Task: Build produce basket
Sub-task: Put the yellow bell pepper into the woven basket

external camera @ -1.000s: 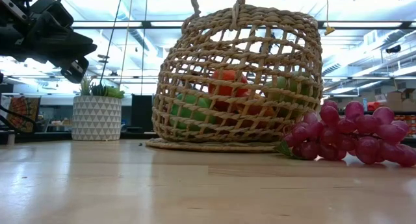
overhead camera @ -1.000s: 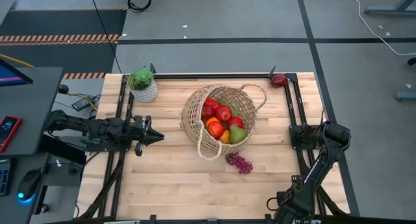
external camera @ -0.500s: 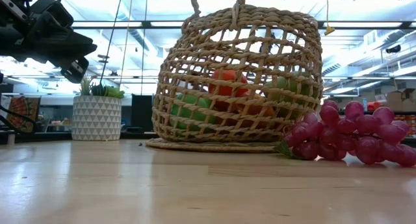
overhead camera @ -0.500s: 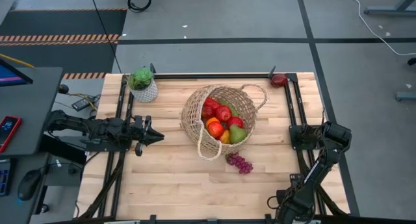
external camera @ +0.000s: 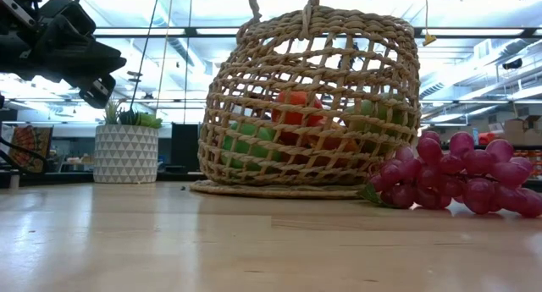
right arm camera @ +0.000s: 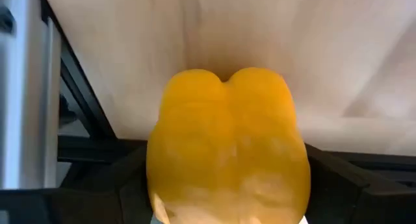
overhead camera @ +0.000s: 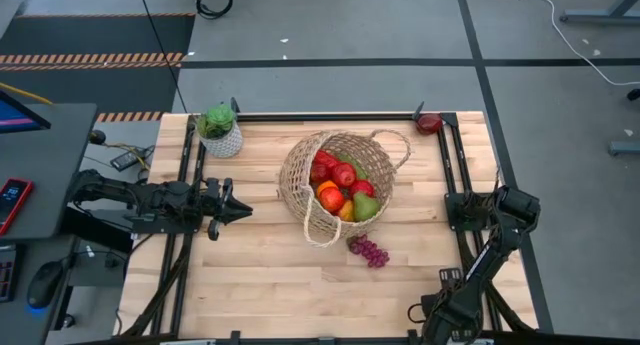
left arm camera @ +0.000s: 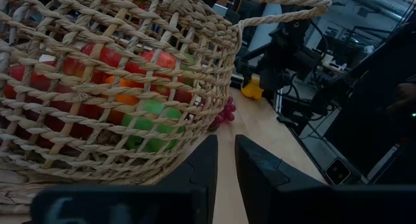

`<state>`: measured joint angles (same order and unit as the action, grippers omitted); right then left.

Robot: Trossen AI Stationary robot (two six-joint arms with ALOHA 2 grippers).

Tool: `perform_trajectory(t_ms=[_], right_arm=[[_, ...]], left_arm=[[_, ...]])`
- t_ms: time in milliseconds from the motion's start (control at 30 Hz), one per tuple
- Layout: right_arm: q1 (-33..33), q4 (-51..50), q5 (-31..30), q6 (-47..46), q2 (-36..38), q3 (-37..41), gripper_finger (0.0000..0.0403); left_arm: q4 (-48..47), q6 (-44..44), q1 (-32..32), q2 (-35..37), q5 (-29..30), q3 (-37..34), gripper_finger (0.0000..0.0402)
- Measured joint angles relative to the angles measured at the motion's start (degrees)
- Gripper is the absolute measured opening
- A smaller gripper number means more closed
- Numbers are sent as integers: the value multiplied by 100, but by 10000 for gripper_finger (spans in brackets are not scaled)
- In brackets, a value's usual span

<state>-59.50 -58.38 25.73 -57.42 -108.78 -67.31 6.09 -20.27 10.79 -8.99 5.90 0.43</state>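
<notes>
So the right gripper (right arm camera: 227, 214) is down at the table's near right corner with a yellow pepper (right arm camera: 227, 143) sitting right between its fingers; they look closed around it, though actual contact is hard to make out. The left gripper (overhead camera: 243, 211) hangs with its fingers slightly apart, left of the basket (overhead camera: 335, 185), not touching it. The basket's mid-table, standing upright and full of produce, with the purple grapes (overhead camera: 369, 251) on the wood just beside it.

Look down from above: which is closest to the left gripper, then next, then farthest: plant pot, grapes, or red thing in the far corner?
From the left gripper:
1. Plant pot, far-left corner of the table.
2. Grapes, just beside the basket, near side.
3. Red thing, far-right corner.
</notes>
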Motion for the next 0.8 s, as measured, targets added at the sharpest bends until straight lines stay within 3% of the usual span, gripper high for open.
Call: perform_trajectory(t_ms=[133,433,800], right_arm=[[172,-99,-841,-90,405,-217,303],[649,405,-3531,-7,1871,-573,307],[1376,2307,-4503,1040,3046,-573,308]], left_arm=[[0,-1,0,0,1,0,63],[0,0,0,0,1,0,56],[0,-2,0,0,1,0,63]])
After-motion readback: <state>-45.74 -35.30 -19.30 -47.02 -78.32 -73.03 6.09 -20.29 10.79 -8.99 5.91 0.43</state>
